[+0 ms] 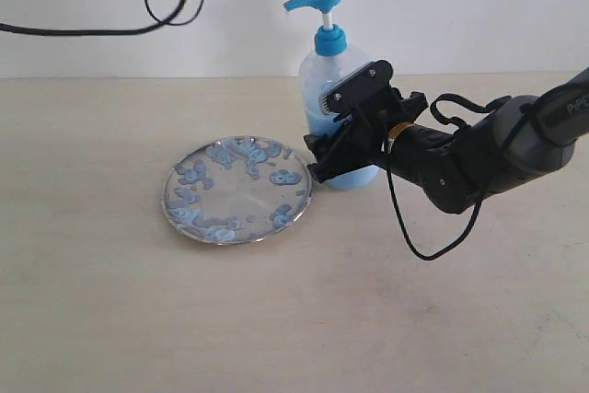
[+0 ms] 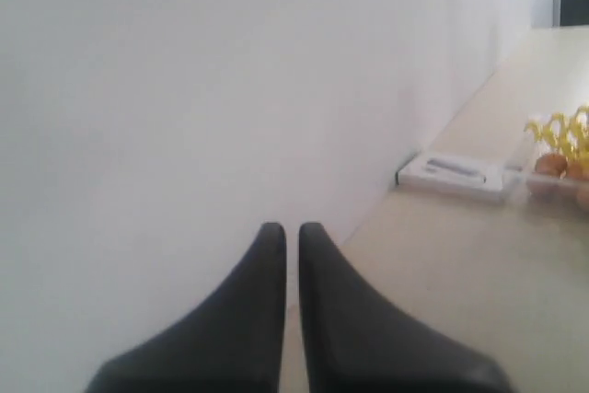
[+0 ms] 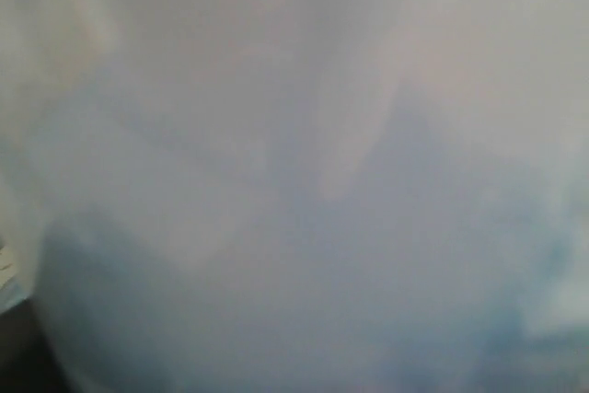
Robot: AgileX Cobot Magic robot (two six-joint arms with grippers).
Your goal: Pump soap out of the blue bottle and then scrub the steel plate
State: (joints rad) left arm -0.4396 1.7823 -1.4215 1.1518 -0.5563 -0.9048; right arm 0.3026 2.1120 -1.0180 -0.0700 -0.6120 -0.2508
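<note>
The blue bottle [image 1: 328, 41] stands upright behind the right rim of the steel plate [image 1: 241, 194], its pump spout pointing left. A bluish pattern dots the plate, mostly round its edge. My right gripper [image 1: 322, 135] reaches in from the right, its two black fingers [image 1: 355, 86] clasping the bottle's body front and back. The right wrist view is filled by the blurred pale-blue bottle [image 3: 294, 227]; a dark finger shows at its lower left corner. My left gripper [image 2: 291, 227] is shut and empty, raised near the white wall, far from plate and bottle.
The left arm's dark body and cable [image 1: 156, 6] hang at the top left of the exterior view. A black cable [image 1: 409, 227] loops under the right arm. In the left wrist view a white box [image 2: 453, 175] and yellow items [image 2: 561, 131] lie along the wall.
</note>
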